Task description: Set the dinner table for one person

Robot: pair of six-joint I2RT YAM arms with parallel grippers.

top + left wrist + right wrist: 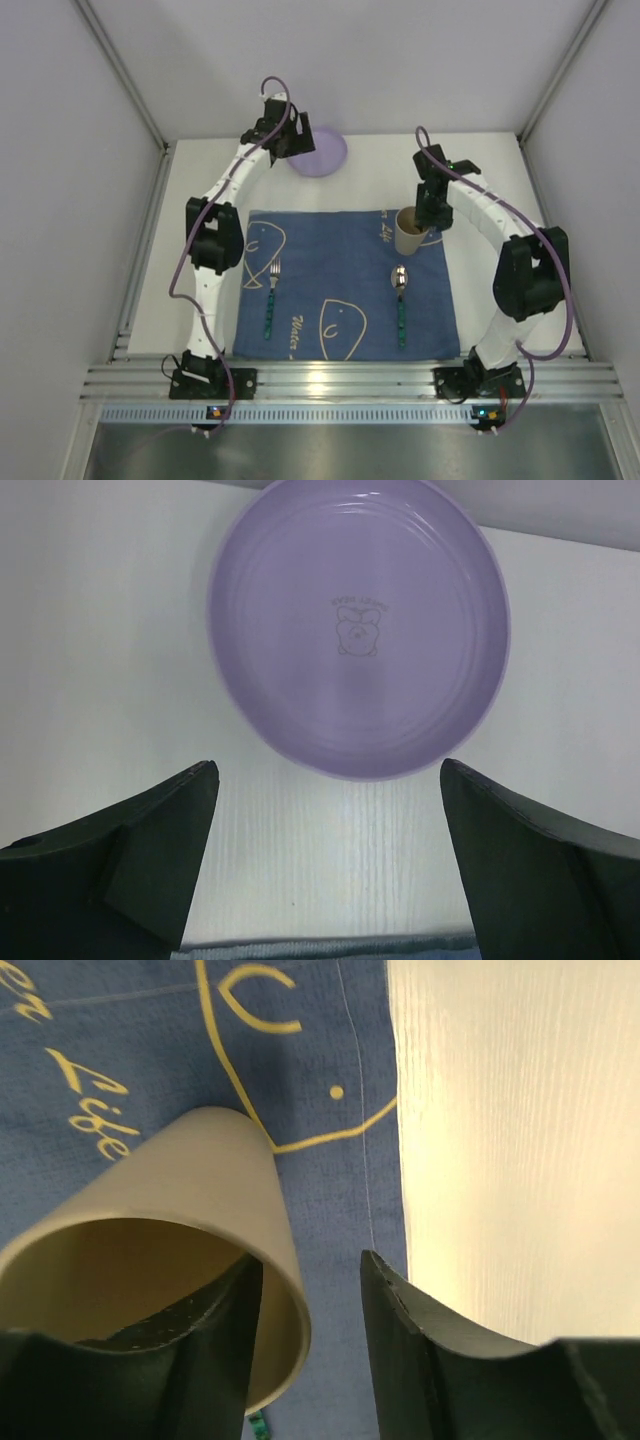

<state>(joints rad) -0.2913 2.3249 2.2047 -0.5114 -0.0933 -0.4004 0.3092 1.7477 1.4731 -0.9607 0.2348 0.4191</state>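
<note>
Top external view, from the left: the left arm reaches to the far side of the plain white rectangular table (pixel 200 190), whose ribbed aluminium rail (pixel 350 380) runs along the near edge by the arm bases. The left end effector (pixel 283 135) hangs with its jaws spread wide and nothing between them. The left wrist view shows the round lilac plastic plate (pixel 358 630) lying flat on bare table just beyond the fingertips. That spread probably suits taking the plate's rim.

The blue cloth mat with yellow line drawings (pixel 340 270) lies mid-table. A green-handled metal fork (pixel 272 295) lies at its left and a green-handled metal spoon (pixel 400 300) at its right. The gap between them looks kept for the plate.

At the mat's far right corner a tan tapered cup (pixel 410 230) stands upright, a sensible spot beyond the spoon. The right end effector (pixel 310 1270) straddles the cup's rim, one finger inside and one outside. The outer finger stands off the wall, so the jaws are partly open and not clamping.
</note>
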